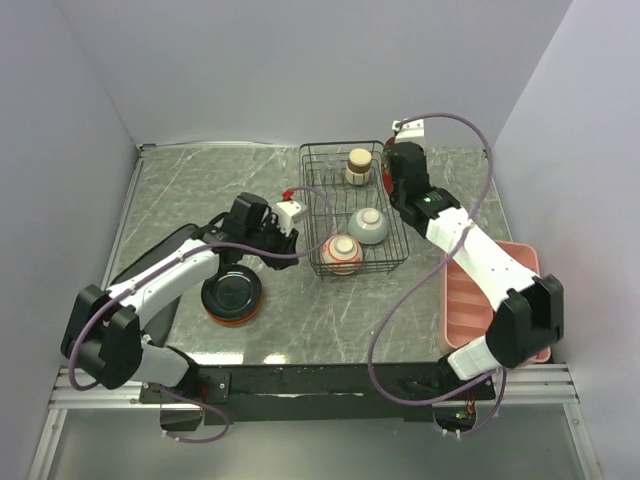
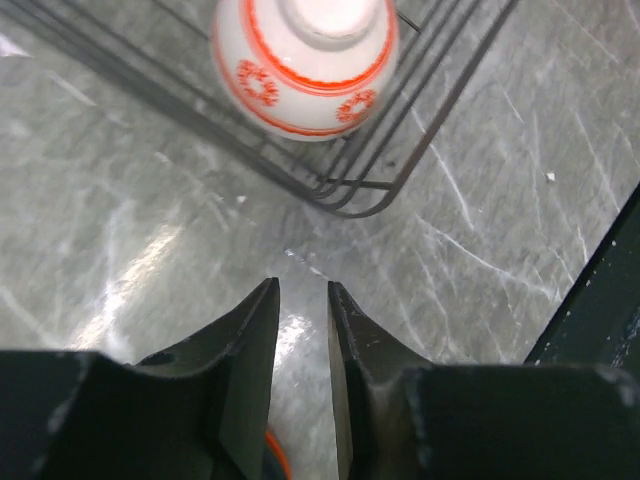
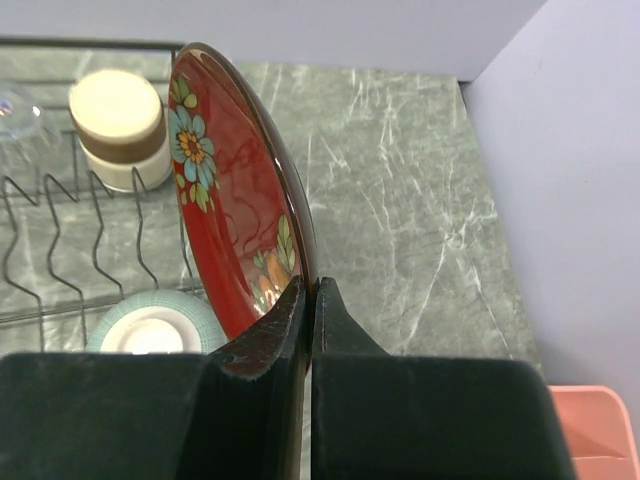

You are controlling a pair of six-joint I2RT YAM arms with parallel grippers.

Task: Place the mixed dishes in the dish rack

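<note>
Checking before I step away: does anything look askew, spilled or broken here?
Nothing spilled or broken. The glossy red floral bowl is tipped on edge, pinched by its rim in the right hand at the right side of the black wire dish rack. The teal plate with orange-red rim lies outside the rack.

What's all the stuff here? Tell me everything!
table: one, grey marble, beneath all
dish rack: one, black wire, table middle
cup: one, tan, back of rack
mint bowl: one, pale green, upside down in rack
patterned bowl: one, red and white, upside down, rack's near-left corner
plate: one, dark, orange rim, left of rack
tray: one, pink, table's right edge
floral bowl: one, glossy red, held on edge by rack's right side
left tool: one, black, open, by rack corner
right tool: one, black, shut on floral bowl's rim
</note>
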